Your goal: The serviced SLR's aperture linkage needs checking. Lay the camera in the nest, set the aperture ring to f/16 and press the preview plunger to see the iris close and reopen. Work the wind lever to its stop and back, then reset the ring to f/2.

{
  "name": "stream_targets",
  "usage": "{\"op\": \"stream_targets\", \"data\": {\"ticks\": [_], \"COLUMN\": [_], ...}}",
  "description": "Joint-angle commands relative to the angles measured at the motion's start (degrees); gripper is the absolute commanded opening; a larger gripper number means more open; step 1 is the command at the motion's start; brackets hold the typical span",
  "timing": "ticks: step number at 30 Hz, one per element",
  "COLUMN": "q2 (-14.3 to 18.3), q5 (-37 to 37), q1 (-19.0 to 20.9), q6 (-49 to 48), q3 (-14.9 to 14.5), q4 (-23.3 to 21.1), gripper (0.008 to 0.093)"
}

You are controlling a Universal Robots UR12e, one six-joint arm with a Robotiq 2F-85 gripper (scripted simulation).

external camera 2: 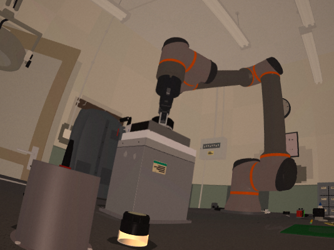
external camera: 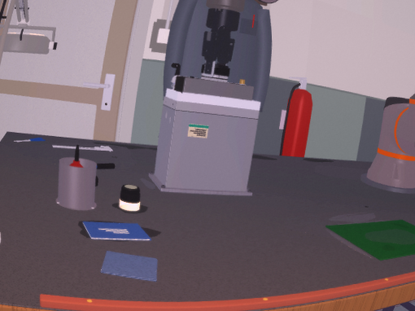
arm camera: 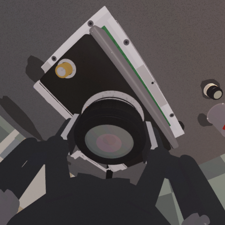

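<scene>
My gripper (arm camera: 108,136) points straight down over the camera's lens (arm camera: 109,132), and it is closed with one finger on each side of the lens barrel. It holds the lens. The black SLR camera (arm camera: 97,82) lies lens-up in the white-rimmed nest on top of the grey pedestal (external camera: 205,145). The pale aperture ring (arm camera: 110,96) circles the base of the lens. A brass preview plunger (arm camera: 63,70) stands on the camera face, right of the lens. The black wind lever (external camera: 175,66) sticks up at the camera's left end.
A grey cylinder (external camera: 77,183) with a red-based black knob stands left of the pedestal. A loose lens (external camera: 129,198), a blue booklet (external camera: 115,231) and a blue cloth (external camera: 129,266) lie near it. A green mat (external camera: 376,237) lies on the right, near the arm's base (external camera: 395,145).
</scene>
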Motion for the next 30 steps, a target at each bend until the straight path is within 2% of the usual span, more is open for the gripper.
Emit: {"op": "stream_targets", "data": {"ticks": [1,30], "q2": [0.0,0.0], "q5": [0.1,0.1], "q1": [0.0,0.0], "q6": [0.0,0.0], "q3": [0.0,0.0], "q4": [-0.1,-0.1], "gripper": [0.0675,0.0095]}}
